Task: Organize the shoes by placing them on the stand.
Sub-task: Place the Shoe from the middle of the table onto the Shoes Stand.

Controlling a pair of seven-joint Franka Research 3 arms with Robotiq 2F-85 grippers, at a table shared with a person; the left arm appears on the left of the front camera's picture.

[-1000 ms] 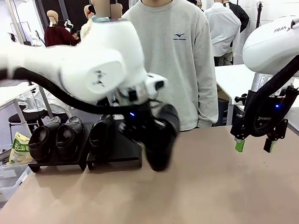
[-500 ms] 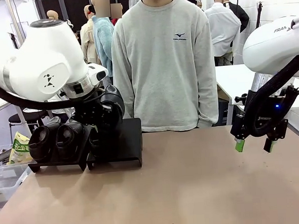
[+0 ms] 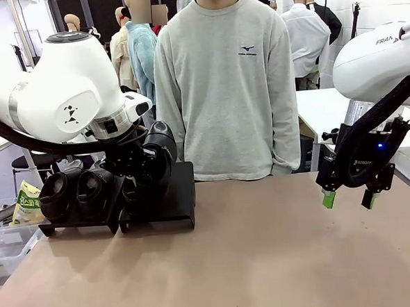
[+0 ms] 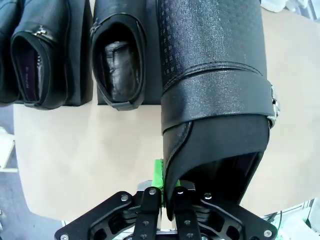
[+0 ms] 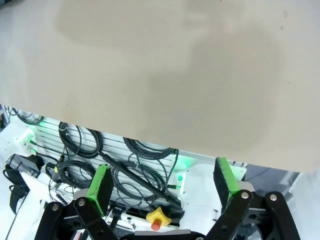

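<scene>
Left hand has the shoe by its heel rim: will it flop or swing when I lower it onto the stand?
Probably stays stiff: the shoe keeps its shape, pinched in the left hand. It may pivot, held by one thin edge. Likely light.

Left hand (image 4: 167,192) clamped; right hand (image 3: 347,199) spread wide.
</scene>
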